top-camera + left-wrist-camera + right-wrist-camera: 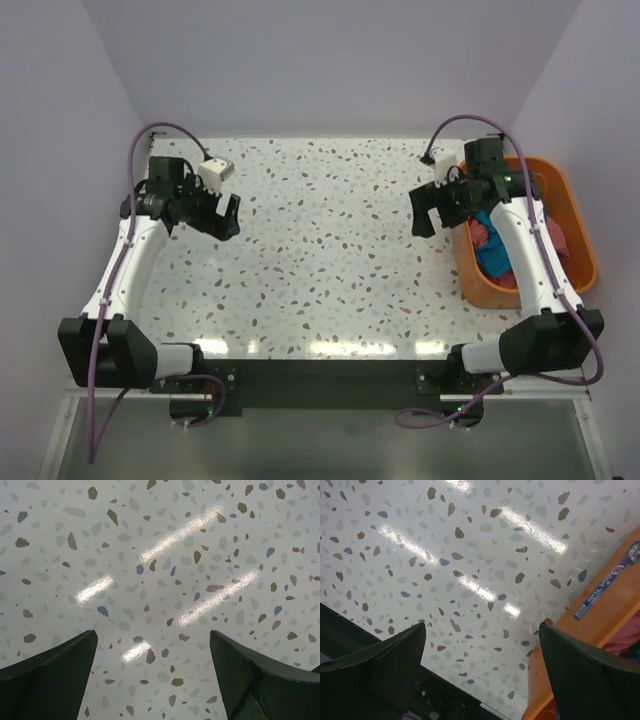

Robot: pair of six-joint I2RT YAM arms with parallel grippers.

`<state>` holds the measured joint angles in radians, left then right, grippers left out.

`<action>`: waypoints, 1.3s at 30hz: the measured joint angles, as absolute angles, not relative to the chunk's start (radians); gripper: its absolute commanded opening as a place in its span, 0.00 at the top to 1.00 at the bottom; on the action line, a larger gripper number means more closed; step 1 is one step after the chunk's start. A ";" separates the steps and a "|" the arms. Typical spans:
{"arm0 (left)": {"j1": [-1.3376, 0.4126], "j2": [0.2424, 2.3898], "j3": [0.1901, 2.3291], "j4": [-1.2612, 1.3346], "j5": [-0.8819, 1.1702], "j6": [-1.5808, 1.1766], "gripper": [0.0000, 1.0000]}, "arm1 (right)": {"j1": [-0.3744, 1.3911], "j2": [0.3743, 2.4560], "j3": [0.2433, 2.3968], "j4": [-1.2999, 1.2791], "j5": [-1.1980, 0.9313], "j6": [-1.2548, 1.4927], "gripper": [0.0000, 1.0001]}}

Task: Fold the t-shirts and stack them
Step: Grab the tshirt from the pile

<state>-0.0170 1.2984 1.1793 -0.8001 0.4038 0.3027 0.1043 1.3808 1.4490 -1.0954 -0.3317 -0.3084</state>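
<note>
From above, you see the t-shirts (490,252) bunched in the orange tub (583,235) at the surface's (330,250) right edge. Your left gripper (222,218) and right gripper (430,210) both gape wide, empty; only the right wrist view shows the tub's label (607,582).

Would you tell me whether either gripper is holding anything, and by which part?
Nothing is held: the left gripper and right gripper are both open and empty; the t-shirts lie in the orange tub.

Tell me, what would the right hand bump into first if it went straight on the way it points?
The right hand would most likely meet the speckled table, close beside the orange tub; depth is hard to judge.
</note>
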 measured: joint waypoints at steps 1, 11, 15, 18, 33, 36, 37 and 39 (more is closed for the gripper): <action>-0.019 1.299 1.188 -0.799 0.402 0.298 0.00 | 0.091 1.381 1.457 -1.103 -0.332 -0.308 0.01; -0.020 1.337 1.367 -0.726 0.398 0.189 0.00 | -0.273 1.578 1.928 -1.243 -0.405 -0.293 0.02; -0.020 1.337 1.373 -0.707 0.399 0.148 0.00 | -0.412 1.708 2.120 -1.294 -0.352 -0.298 0.03; -0.020 1.337 1.373 -0.700 0.399 0.125 0.00 | -0.475 1.819 2.244 -1.299 -0.264 -0.301 0.06; -0.020 1.304 1.254 -0.675 0.388 0.088 0.00 | -0.504 1.932 2.019 -1.337 -0.035 -0.297 0.18; -0.020 1.304 1.238 -0.674 0.388 0.088 0.00 | -0.504 1.933 1.975 -1.340 -0.036 -0.299 0.19; -0.020 1.305 1.237 -0.674 0.388 0.087 0.00 | -0.504 1.933 1.964 -1.340 -0.039 -0.300 0.19; -0.020 1.307 1.237 -0.671 0.388 0.087 0.00 | -0.504 1.933 1.945 -1.339 -0.045 -0.300 0.20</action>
<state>-0.0200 1.3071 1.2366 -0.6708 0.3878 0.0868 -0.5041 1.9327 1.9450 -1.3392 -0.0452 -0.3004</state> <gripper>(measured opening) 0.997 0.811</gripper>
